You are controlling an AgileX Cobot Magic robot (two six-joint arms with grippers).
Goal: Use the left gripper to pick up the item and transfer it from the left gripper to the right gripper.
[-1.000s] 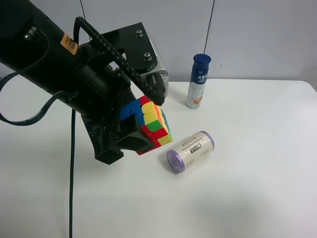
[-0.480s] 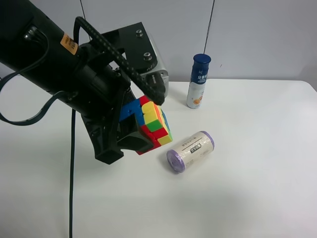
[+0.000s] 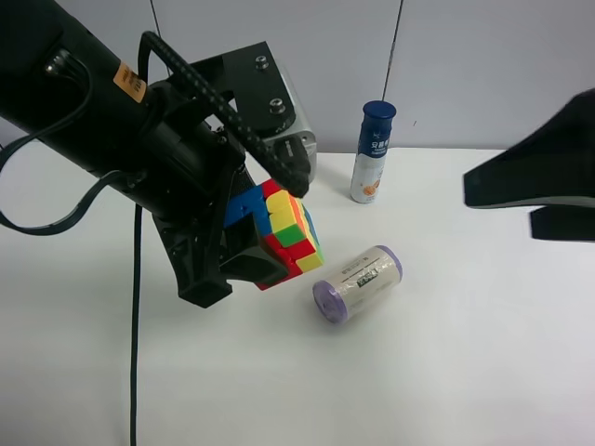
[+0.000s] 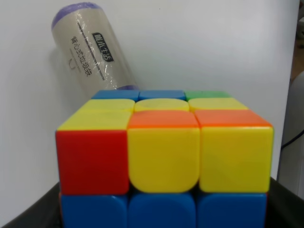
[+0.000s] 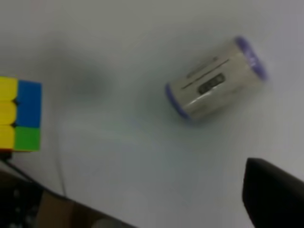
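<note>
the right gripper (image 3: 507, 208) has come in at the exterior high view's right edge, a blurred dark shape that was not there half a second ago; nothing else has shifted. at that view's left the left gripper (image 3: 277, 229) is clamped on the cube (image 3: 286, 234), held clear of the table (image 3: 446, 372). just right of the cube the roll (image 3: 358, 282) lies on its side, apart from it. the bottle (image 3: 373, 152) stands upright farther back. the right gripper's fingers stand apart with nothing between them, well apart from the cube
</note>
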